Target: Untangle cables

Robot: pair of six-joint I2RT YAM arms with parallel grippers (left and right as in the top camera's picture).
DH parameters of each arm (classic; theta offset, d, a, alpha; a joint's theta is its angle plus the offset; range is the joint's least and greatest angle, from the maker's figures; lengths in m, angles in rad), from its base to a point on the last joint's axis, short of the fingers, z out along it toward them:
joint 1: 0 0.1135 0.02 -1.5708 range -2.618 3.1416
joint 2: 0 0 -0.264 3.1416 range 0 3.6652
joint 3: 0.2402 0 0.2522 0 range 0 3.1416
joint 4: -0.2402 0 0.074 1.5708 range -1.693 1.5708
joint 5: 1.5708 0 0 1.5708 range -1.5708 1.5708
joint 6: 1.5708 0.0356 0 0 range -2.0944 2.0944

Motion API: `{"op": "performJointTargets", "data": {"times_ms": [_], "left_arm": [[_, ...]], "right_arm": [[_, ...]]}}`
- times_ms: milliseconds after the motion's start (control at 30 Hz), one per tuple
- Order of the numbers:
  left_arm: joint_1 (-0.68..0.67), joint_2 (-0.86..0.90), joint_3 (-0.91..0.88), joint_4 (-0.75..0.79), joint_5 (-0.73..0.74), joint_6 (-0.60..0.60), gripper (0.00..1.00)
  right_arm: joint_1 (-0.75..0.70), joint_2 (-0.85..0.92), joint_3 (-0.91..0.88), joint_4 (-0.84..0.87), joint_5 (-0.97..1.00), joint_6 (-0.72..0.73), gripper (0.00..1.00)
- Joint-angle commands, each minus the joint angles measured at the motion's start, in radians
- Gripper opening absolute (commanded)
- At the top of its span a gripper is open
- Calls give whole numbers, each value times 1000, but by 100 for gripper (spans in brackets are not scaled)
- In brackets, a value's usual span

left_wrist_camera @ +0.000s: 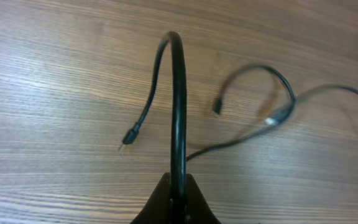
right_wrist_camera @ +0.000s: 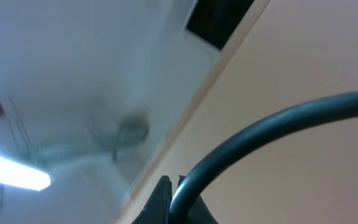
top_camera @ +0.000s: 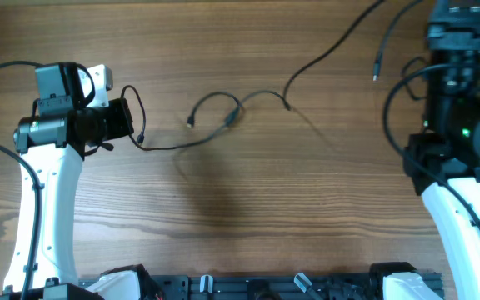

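Cables point(top_camera: 223, 132) lie on the table point(top_camera: 248, 217), partly spread out and not yet separated.

Overhead: strands meet at one crossing point(top_camera: 232, 117); I cannot tell whether it is a knot or just an overlap. Just left of the crossing a short loop ends in a free plug point(top_camera: 190, 122). A thin strand runs from the crossing farther left to the left gripper point(top_camera: 130, 118). Right of the crossing a strand arcs over to a long one that leaves the frame at the top. Far right of the crossing the right gripper point(top_camera: 457, 21) is raised, and a loose cable end hangs near it, well apart from the crossing.

Left wrist: the jaws are clenched on one cable. It arches up from the grip and drops to a plug end hanging above the wood. The crossing sits to the right beyond it, blurred, with a hint of metal.

Right wrist: the camera faces the ceiling point(right_wrist_camera: 73, 93), and no table or crossing is in view. The jaws are clamped on a cable that curves off to the right.

Progress, as a judgement: about early to middle. Both arms grip a strand and the pile is stretched out. The crossing is not undone, so the strands need pulling apart and laying out separately.
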Motion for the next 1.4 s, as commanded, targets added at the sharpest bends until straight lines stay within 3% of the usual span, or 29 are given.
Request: {"op": "performJointTargets", "data": {"times_ms": [0,100,200,300,500,567,633,800,967,1133,1367], "left_arm": [[-2,12,-1,-5,-175,-65,4],[-2,41,-3,-21,-354,-210,4],[-3,59,-4,11,-209,-204,4],[-8,59,-4,34,-136,-201,4],[-67,59,-4,49,-128,-201,5],[-94,59,-4,61,-128,-201,14],[-113,59,-4,68,-128,-202,15],[-163,59,-4,69,-128,-202,11],[-216,59,-4,72,-128,-202,11],[-247,59,-4,71,-128,-202,11],[-247,59,-5,60,-107,-202,9]], "right_arm": [[-94,-9,7,66,58,196,4],[-159,-9,7,64,2,212,5],[-175,-9,7,-60,-47,209,4],[-175,8,7,-61,-86,205,4],[-170,102,7,2,-153,213,4],[-166,141,7,66,-153,213,4],[-166,171,11,87,-159,211,4],[-166,285,98,30,-269,30,4],[-166,444,341,-272,-415,-245,4],[-188,575,509,-480,-351,-484,4],[-352,712,510,-599,-167,-607,4]]}}
